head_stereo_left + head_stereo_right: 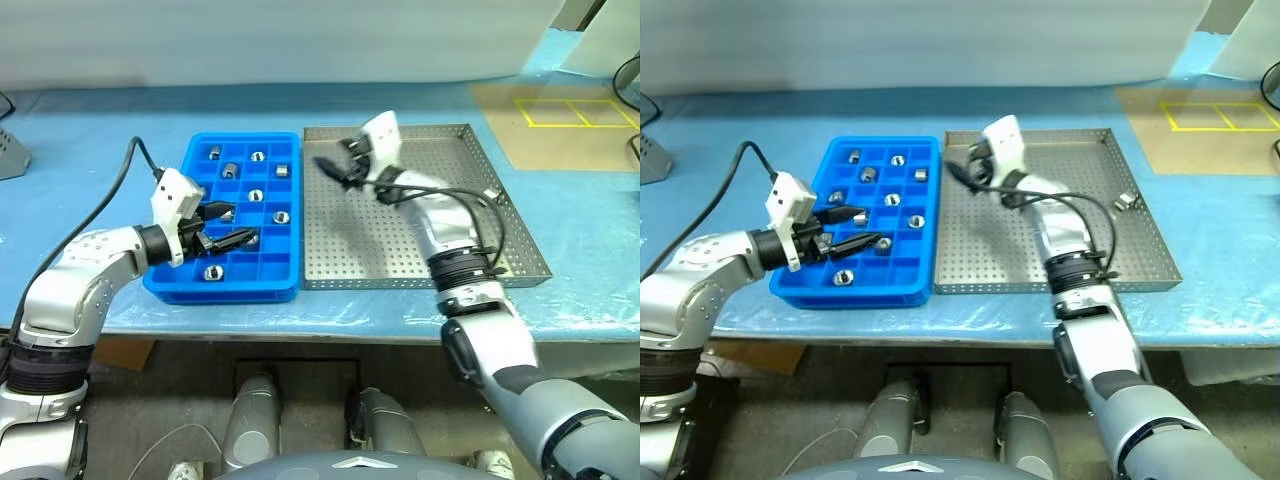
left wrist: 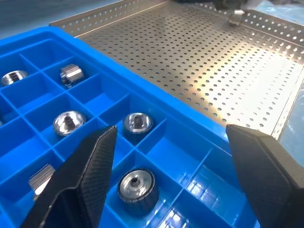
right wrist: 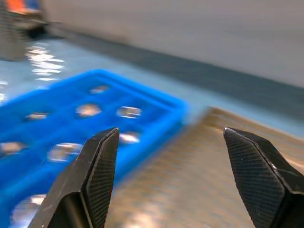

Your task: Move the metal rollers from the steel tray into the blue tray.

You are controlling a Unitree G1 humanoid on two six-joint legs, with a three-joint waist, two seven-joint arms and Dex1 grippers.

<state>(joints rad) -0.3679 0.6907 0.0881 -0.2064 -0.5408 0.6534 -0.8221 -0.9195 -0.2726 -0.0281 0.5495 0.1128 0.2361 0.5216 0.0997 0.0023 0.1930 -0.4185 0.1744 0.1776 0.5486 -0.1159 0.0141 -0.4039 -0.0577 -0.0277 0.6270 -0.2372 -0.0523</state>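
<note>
Gaping wide, empty: left claw point(image 1: 228, 226) over blue tray point(image 1: 196, 288); right claw point(image 1: 335, 163) over steel tray point(image 1: 420, 270).

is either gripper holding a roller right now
No. The left gripper over the blue tray and the right gripper are both open and empty.

so the bench point(image 1: 90, 110) has a blue cover, with the blue tray point(image 1: 196, 289) and steel tray point(image 1: 520, 240) side by side, touching, plus yellow tape squares point(image 1: 575, 112) off right
</note>
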